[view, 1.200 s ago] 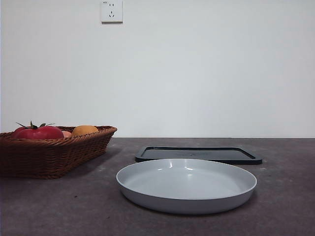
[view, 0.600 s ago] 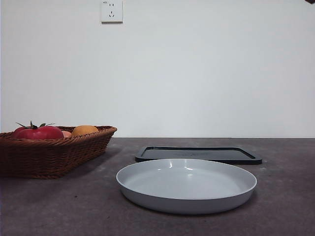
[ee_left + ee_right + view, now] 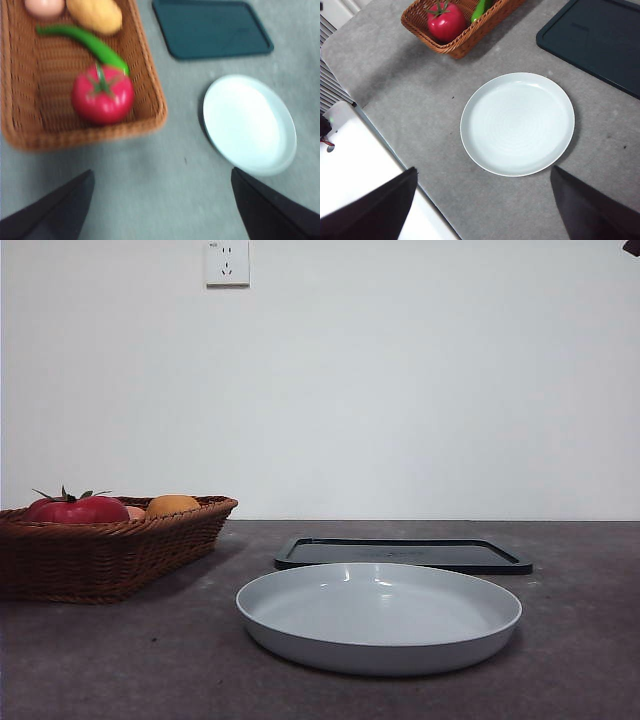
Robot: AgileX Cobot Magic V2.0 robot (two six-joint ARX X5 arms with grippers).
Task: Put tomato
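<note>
Tomato: the glossy deep-red round tomato with the dark-green calyx (image 3: 102,95) lies in the brown woven wicker basket (image 3: 110,558), at the end of it that is nearest to the plate, on the left side of the bench (image 3: 120,660).
Neighbours in basket: a long green pepper (image 3: 85,44) touches the top of the tomato near the calyx; an orange round fruit (image 3: 95,15) and a pale pink fruit (image 3: 44,6) lie at the far end.
Plate: the light grey round shallow plate (image 3: 380,645) stands empty in the middle of the bench, with a dark flat rectangular tray (image 3: 402,554) just behind it.
Left end effector: it (image 3: 160,210) hovers high above the bench near the basket, with jaws wide apart and nothing between them.
Right end effector: it (image 3: 482,210) hangs high to the right of the plate, also wide open and empty.
Risk at the grasp: the tomato sits close to the basket wall, so I think one jaw can catch on the wicker rim and drag the basket.
Risk from pepper: a jaw may pinch the pepper together with the tomato.
Risk of slip: the skin is smooth and round, so a grip off the centre can let it roll out.
Risk at the plate: the rim is low, so a release from high may let it roll off.
</note>
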